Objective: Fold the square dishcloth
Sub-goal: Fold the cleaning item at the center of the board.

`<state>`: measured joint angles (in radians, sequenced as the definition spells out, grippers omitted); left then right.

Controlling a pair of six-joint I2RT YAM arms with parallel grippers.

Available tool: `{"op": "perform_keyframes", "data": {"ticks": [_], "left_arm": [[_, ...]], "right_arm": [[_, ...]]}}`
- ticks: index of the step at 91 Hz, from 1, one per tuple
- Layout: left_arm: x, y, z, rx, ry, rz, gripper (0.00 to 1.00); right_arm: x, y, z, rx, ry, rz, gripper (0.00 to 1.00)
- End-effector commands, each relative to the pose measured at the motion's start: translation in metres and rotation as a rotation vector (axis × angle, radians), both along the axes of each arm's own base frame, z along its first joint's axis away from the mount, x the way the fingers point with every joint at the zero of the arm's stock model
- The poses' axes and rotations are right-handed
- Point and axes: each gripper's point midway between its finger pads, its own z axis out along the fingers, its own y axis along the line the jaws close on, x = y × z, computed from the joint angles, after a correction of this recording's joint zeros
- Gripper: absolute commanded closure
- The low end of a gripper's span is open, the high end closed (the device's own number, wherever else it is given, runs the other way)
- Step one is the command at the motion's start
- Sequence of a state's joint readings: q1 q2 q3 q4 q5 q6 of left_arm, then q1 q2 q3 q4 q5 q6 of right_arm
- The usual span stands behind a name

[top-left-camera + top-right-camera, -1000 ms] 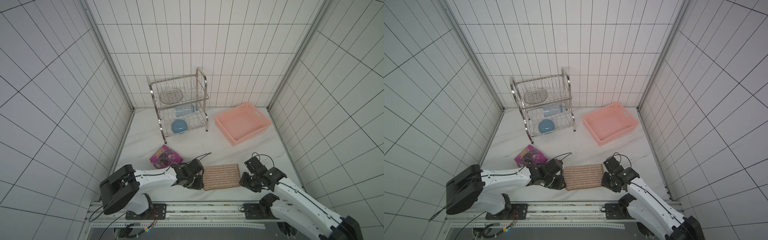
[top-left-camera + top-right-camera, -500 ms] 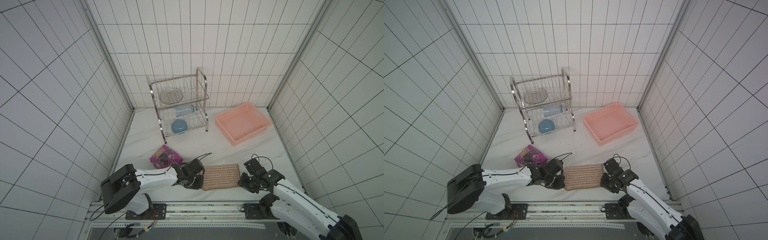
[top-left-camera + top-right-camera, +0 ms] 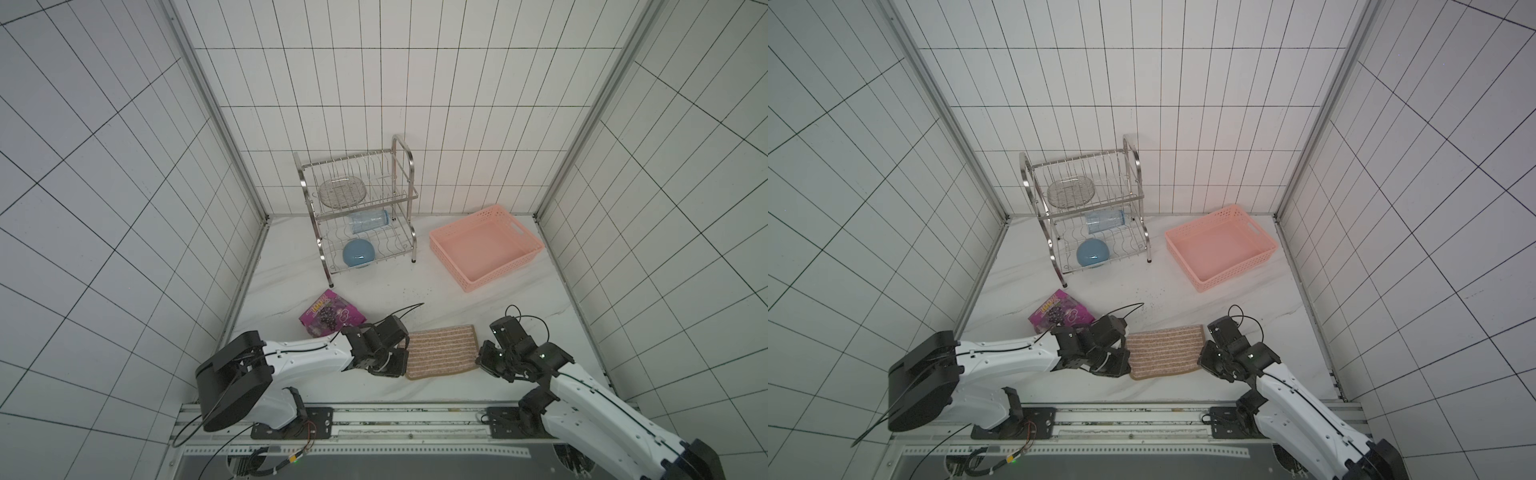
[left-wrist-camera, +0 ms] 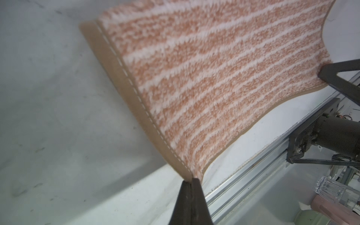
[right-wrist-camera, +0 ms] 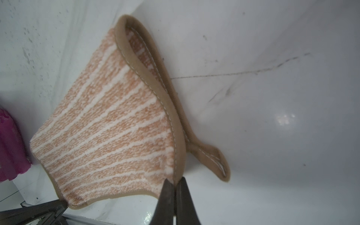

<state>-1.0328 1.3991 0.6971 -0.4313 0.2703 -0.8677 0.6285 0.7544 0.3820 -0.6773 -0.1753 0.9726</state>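
Square dishcloth (image 3: 441,351) is pinched by left pincer (image 4: 191,179) and right pincer (image 5: 174,181), grips hidden in both top views.

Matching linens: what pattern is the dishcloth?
Dishcloth: tan, white stripes, brown edging; best in left wrist view.

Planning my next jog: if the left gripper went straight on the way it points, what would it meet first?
The square dishcloth: the left gripper is shut on its corner, and the striped cloth spreads directly ahead; depth beyond unclear.
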Motion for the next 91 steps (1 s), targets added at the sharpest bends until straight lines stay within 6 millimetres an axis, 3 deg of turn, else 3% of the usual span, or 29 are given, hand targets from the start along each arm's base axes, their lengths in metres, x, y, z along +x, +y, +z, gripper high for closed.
{"op": "perform_keyframes", "data": {"ticks": [1,27,58,91], "left_arm": [[0.004,-0.005,0.016,-0.02,-0.04,-0.016,1.0],[0.022,-0.005,0.044,-0.043,-0.12,-0.005,1.0],[0.061,0.009,0.059,-0.081,-0.191,0.071,1.0],[0.07,0.009,0.045,-0.07,-0.186,0.077,1.0]], "right_arm": [[0.003,-0.003,0.008,-0.018,-0.02,0.0,1.0],[0.014,-0.005,0.04,-0.049,-0.081,0.028,0.97],[0.038,-0.005,0.047,-0.109,-0.106,0.057,0.97],[0.063,-0.006,0.042,-0.154,-0.119,0.073,0.96]]}}
